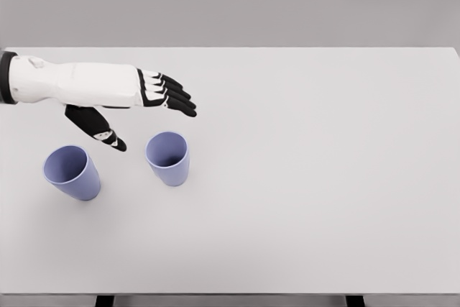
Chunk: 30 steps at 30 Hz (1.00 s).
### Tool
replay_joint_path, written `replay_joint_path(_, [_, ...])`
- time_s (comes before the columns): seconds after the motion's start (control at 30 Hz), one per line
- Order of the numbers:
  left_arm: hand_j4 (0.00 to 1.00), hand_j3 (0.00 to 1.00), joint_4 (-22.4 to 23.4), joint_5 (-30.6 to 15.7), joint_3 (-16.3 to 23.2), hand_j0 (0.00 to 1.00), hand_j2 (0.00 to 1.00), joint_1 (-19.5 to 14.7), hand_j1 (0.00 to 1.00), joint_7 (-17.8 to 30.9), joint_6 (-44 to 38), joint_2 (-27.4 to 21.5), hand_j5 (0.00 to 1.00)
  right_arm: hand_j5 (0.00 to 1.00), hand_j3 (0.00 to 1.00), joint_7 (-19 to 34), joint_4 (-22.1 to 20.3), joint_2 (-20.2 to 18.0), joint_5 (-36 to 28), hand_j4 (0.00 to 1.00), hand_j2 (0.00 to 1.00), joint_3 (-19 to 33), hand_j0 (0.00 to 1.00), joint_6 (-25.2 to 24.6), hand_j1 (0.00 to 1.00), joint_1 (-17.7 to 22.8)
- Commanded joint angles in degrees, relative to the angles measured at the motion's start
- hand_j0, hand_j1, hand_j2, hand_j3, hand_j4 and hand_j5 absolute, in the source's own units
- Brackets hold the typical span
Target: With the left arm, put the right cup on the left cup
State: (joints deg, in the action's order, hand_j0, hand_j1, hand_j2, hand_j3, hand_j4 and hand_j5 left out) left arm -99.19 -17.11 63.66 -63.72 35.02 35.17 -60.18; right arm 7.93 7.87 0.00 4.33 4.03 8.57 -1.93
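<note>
Left hand [133, 98] hung open, fingers straight, thumb down. Right cup [168, 157], lavender, upright and hollow, stood just below its fingertips; left cup [72, 172] matched, below the wrist.

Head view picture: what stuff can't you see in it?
- Right arm: nowhere in the head view.
- Left arm: cut off at the picture's left edge; only the forearm and left hand show.
- Left cup and right cup: their bottoms inside are too shadowed to make out.
- Table: legs are cut off by the bottom edge.
</note>
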Motion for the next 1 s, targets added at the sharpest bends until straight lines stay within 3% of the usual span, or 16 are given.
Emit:
replay_joint_path(0.0, [1.00,1.00,-0.22,-0.46,-0.02,1.00,1.00,0.00,1.00,-0.02,-0.17,-0.02,1.00,1.00,1.00,-0.02,0.04,0.00,-0.02,1.00,1.00,-0.07,1.00,-0.04,1.00,0.00])
replay_joint_path(0.17, [1.00,1.00,-0.13,0.33,-0.02,1.00,1.00,0.35,1.00,-0.02,-0.17,-0.20,1.00,1.00,1.00,-0.02,0.04,0.00,-0.11,1.00,1.00,0.01,1.00,-0.04,1.00,1.23])
replay_joint_path(0.33, [1.00,1.00,0.57,5.42,-0.20,1.00,1.00,2.90,1.00,-0.02,-0.17,0.33,1.00,1.00,1.00,-0.02,0.13,0.00,-0.11,1.00,1.00,0.01,1.00,-0.04,1.00,1.32])
replay_joint_path(0.6, [1.00,1.00,0.66,6.83,-1.08,1.00,1.00,4.48,1.00,-0.02,-0.17,4.11,1.00,1.00,1.00,-0.02,0.13,0.00,-0.11,1.00,1.00,0.10,1.00,-0.04,1.00,1.23])
replay_joint_path(0.97, [1.00,1.00,3.39,7.97,-1.25,1.00,1.00,6.07,1.00,-0.02,-0.17,5.34,1.00,1.00,1.00,-0.02,0.13,0.00,-0.11,1.00,1.00,0.10,1.00,-0.04,1.00,1.32])
